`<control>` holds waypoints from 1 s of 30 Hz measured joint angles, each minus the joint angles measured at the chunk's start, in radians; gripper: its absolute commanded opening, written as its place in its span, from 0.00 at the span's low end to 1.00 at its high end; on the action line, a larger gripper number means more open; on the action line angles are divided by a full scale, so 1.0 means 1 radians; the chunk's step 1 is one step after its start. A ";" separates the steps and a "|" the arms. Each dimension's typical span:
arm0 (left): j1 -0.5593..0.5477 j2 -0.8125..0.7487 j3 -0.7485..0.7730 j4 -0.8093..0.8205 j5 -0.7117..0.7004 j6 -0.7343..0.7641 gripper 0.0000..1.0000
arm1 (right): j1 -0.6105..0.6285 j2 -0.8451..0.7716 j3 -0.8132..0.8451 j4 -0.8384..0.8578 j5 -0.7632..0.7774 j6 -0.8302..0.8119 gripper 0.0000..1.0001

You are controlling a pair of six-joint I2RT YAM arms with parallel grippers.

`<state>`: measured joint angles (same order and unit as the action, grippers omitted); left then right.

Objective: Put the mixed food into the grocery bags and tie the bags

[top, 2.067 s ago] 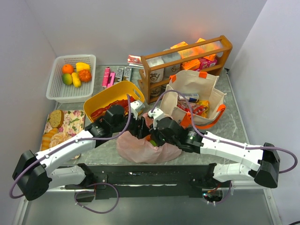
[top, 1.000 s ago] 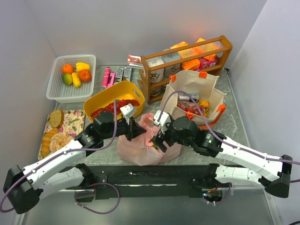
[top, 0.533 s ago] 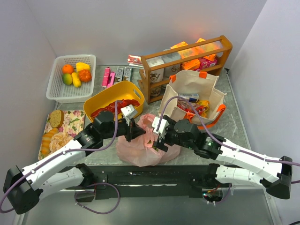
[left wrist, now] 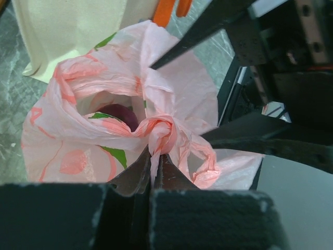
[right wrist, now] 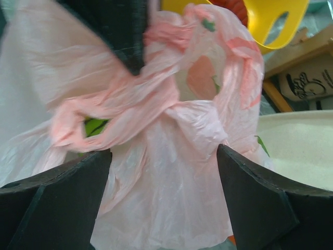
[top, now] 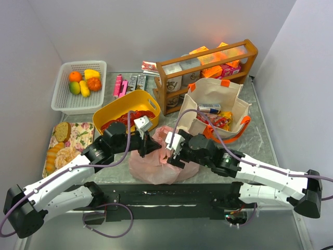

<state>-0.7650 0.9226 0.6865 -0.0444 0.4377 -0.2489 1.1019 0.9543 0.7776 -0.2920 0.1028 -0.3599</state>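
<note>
The pink plastic bag (top: 155, 165) lies at the near edge between my arms, with a purple vegetable (left wrist: 121, 113) and a green fruit (right wrist: 96, 126) inside. My left gripper (left wrist: 154, 156) is shut on the bag's twisted handle (left wrist: 158, 133), holding it up. From the opposite side, my right gripper (right wrist: 164, 151) stands open with bunched pink film (right wrist: 171, 198) between its fingers, touching neither. In the top view the left gripper (top: 156, 146) and the right gripper (top: 174, 151) meet over the bag. Behind them the cream tote (top: 214, 92) stands open with snack packets (top: 218, 119) and a can (top: 209, 108) in it.
A white mesh basket (top: 61, 99) at the back left holds an orange (top: 75, 76) and other fruit. The yellow tub (top: 125, 105) with a red lobster stands behind the bag. A wooden rack (top: 208, 65) of boxes is behind the tote. Bread lies on a floral mat (top: 78, 134) at the left.
My right gripper has opened and barely shifted. The left gripper keeps its hold on the handle and has barely moved.
</note>
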 measured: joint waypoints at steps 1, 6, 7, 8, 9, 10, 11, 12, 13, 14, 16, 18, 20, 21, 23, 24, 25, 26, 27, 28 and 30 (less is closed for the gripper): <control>0.001 0.000 0.000 0.000 0.006 0.000 0.01 | 0.000 0.009 0.000 0.007 0.014 0.003 0.83; 0.003 0.014 0.000 0.001 0.048 0.001 0.01 | 0.000 0.065 0.000 0.036 0.082 0.005 0.55; 0.003 0.018 0.000 0.001 0.057 0.001 0.01 | 0.000 0.077 0.000 0.042 0.097 0.008 0.44; 0.003 0.023 0.000 0.000 0.064 0.002 0.01 | 0.000 0.087 0.000 0.045 0.111 0.011 0.37; 0.003 0.025 0.000 0.000 0.066 0.003 0.01 | 0.000 0.095 0.001 0.047 0.123 0.011 0.28; 0.003 0.026 0.000 -0.003 0.066 0.005 0.01 | 0.000 0.100 0.002 0.049 0.130 0.015 0.12; 0.003 0.026 0.001 -0.003 0.061 0.006 0.01 | 0.000 0.101 0.003 0.049 0.138 0.023 0.06; 0.002 0.026 0.002 -0.006 0.055 0.011 0.01 | 0.000 0.101 0.006 0.049 0.142 0.022 0.00; 0.000 0.026 0.004 -0.006 0.046 0.019 0.01 | 0.000 0.098 0.010 0.048 0.145 0.034 0.00; -0.004 0.026 0.007 -0.006 0.030 0.023 0.01 | 0.000 0.094 0.013 0.044 0.148 0.039 0.00; -0.019 0.026 0.012 -0.005 -0.003 0.030 0.01 | 0.000 0.079 0.019 0.025 0.152 0.054 0.00; -0.038 0.025 0.015 -0.004 -0.040 0.042 0.01 | 0.000 0.055 0.028 -0.002 0.142 0.069 0.00; -0.060 0.025 0.015 0.002 -0.090 0.052 0.01 | -0.001 0.033 0.045 -0.039 0.117 0.084 0.00; -0.072 0.025 0.016 0.006 -0.119 0.056 0.01 | -0.001 0.024 0.054 -0.051 0.106 0.092 0.00; -0.101 0.025 0.017 0.018 -0.191 0.072 0.01 | -0.001 0.010 0.076 -0.084 0.069 0.112 0.00; -0.116 0.025 0.018 0.026 -0.231 0.080 0.01 | -0.002 0.005 0.086 -0.096 0.049 0.125 0.00; -0.128 0.024 0.018 0.032 -0.263 0.087 0.01 | -0.002 0.001 0.092 -0.106 0.029 0.135 0.00; -0.140 0.024 0.017 0.045 -0.294 0.098 0.01 | -0.002 0.000 0.098 -0.117 0.012 0.145 0.00; -0.152 0.023 0.016 0.060 -0.324 0.108 0.01 | -0.003 0.000 0.103 -0.127 -0.003 0.155 0.00; -0.162 0.020 0.014 0.077 -0.352 0.118 0.01 | -0.003 0.000 0.107 -0.135 -0.020 0.163 0.00; -0.182 0.006 -0.005 0.119 -0.402 0.137 0.01 | -0.008 0.000 0.111 -0.143 -0.054 0.184 0.00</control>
<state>-0.9474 0.9287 0.6819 0.0742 0.0357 -0.1120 1.0939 0.9543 0.8886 -0.4355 0.0490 -0.1761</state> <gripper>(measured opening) 0.033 0.009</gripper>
